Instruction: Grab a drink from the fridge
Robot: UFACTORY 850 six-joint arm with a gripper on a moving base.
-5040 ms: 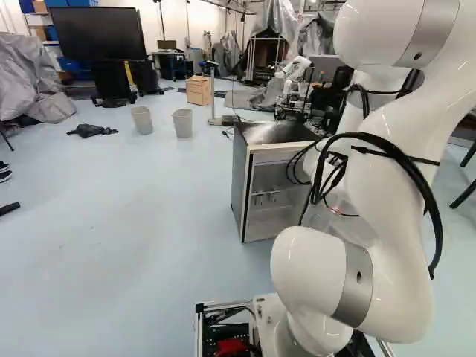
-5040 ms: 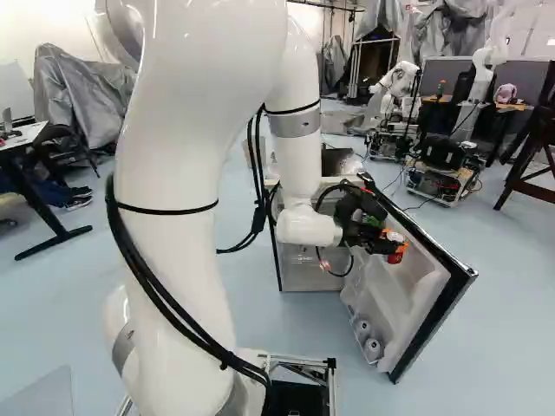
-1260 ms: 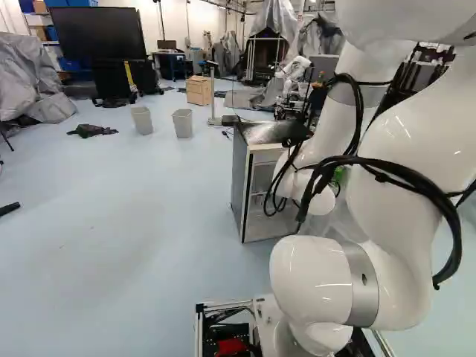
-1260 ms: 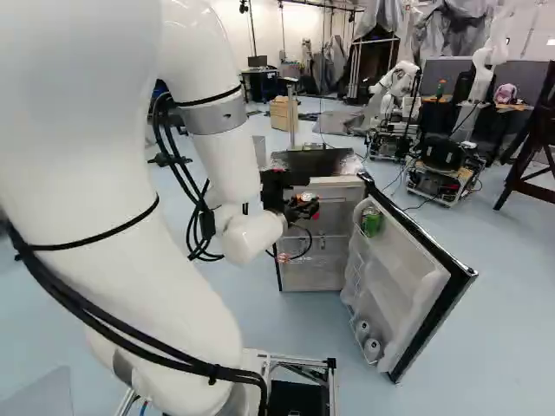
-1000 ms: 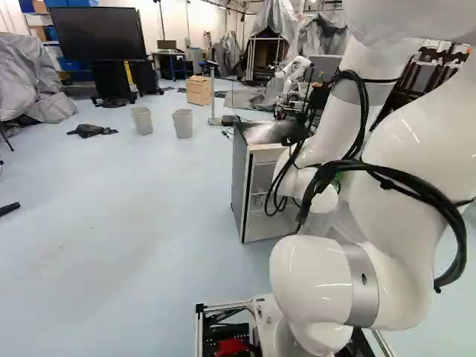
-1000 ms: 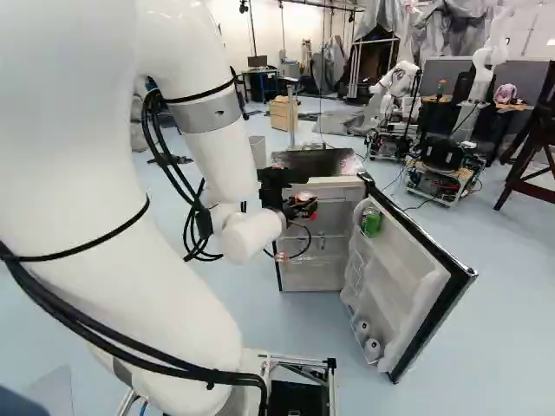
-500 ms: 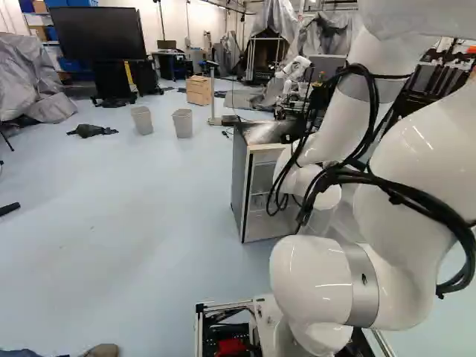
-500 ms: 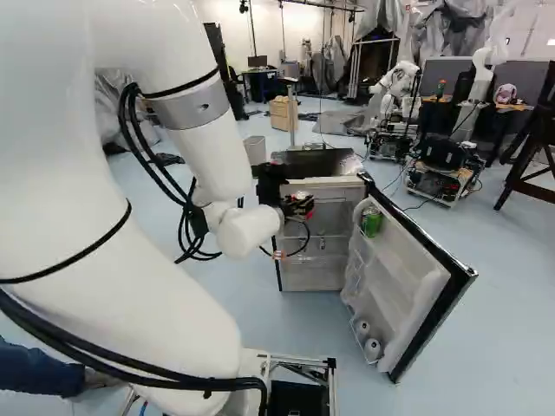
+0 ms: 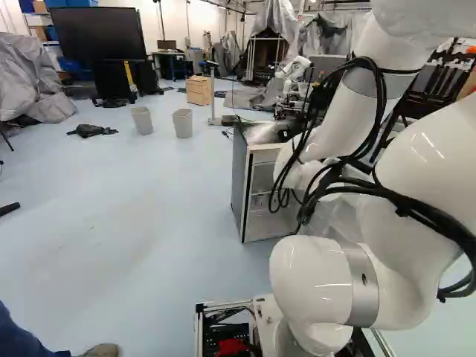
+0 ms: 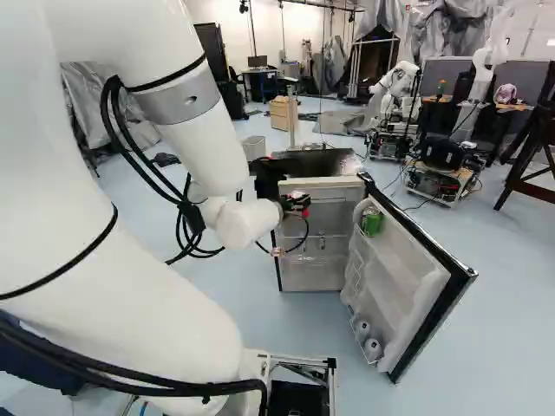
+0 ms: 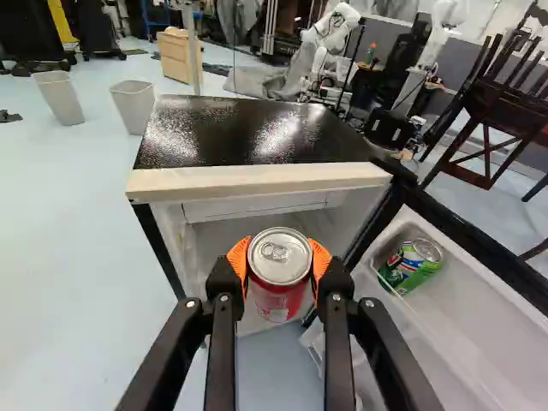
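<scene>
The tool (image 11: 279, 261) held the red can (image 11: 276, 297) squeezed from both sides, having swung away from the open door (image 10: 401, 282), where a green can (image 11: 411, 265) stayed, to before the fridge (image 11: 231, 133); the grab looked essentially done.

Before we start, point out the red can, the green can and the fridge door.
Red can (image 11: 278, 293): wrist view, red side.
Green can (image 11: 409, 269): wrist view, printed side.
Fridge door (image 10: 399, 279): right base view, inner face.

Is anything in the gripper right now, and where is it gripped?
Yes: a red can, held upright in the gripper, its orange pads against opposite sides of the can's upper part.
</scene>
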